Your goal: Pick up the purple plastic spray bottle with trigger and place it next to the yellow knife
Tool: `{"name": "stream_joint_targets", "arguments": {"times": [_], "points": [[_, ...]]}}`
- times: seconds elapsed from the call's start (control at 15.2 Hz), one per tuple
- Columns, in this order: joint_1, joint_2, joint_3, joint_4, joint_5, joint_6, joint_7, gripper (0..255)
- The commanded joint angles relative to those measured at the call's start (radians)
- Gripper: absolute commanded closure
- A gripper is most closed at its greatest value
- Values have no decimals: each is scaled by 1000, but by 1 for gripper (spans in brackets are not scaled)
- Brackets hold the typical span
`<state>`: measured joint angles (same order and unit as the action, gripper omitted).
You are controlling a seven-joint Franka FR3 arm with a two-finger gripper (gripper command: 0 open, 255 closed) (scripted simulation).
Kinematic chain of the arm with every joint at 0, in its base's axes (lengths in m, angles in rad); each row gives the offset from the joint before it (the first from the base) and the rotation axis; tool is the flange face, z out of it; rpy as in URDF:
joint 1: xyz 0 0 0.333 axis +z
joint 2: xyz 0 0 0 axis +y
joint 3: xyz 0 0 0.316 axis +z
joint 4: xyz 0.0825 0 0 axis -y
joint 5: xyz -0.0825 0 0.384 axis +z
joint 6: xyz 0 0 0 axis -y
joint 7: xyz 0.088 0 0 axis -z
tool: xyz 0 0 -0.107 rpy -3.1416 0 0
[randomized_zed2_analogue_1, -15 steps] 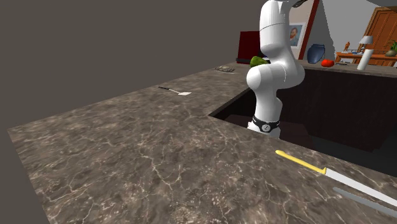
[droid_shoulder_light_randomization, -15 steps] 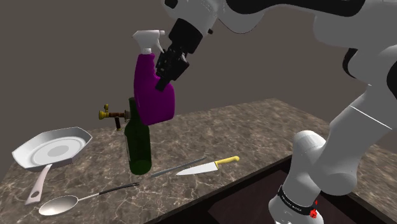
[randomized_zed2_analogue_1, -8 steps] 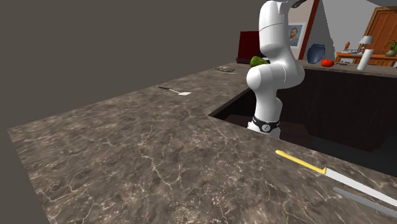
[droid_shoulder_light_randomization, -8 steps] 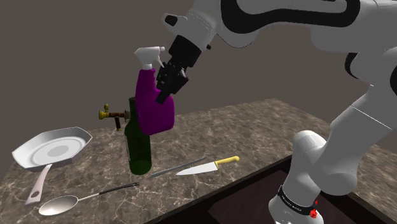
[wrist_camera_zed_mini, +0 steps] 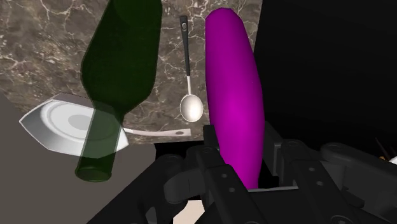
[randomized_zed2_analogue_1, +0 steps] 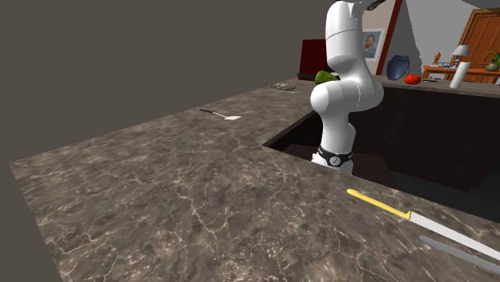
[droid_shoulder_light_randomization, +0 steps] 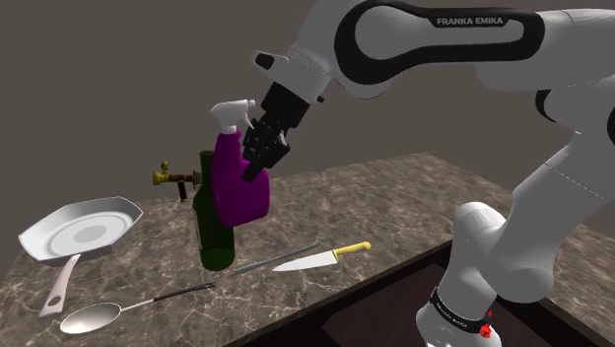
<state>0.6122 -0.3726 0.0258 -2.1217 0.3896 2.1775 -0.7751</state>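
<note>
Currently: one purple spray bottle (droid_shoulder_light_randomization: 239, 182), clamped by its upper body between the jaws of the gripper (droid_shoulder_light_randomization: 256, 160), hanging below them above the counter (droid_shoulder_light_randomization: 394, 197). Farther below the jaws, one each: green bottle (droid_shoulder_light_randomization: 214, 237), neck visible beside the sprayer; white pan (droid_shoulder_light_randomization: 79, 232); spoon (droid_shoulder_light_randomization: 94, 315); yellow-handled knife (droid_shoulder_light_randomization: 320, 258); grey rod (droid_shoulder_light_randomization: 279, 258). One brass item (droid_shoulder_light_randomization: 170, 178), indistinct.

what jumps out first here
The purple spray bottle hangs in the air, clasped by the black pincer just below its white trigger head, close beside a dark green bottle that stands on the marbled counter. On the counter, toward the shoulder view's right of the green bottle, lies the yellow-handled knife, and a white pan sits at the far left.
</note>
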Motion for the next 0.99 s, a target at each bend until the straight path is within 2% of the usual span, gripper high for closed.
{"name": "stream_joint_targets", "arguments": {"times": [0.0, 0.92], "points": [[2, 1, 0, -24, 6, 24, -10, 255], [22, 22, 0, -187, 63, 200, -88, 255]]}}
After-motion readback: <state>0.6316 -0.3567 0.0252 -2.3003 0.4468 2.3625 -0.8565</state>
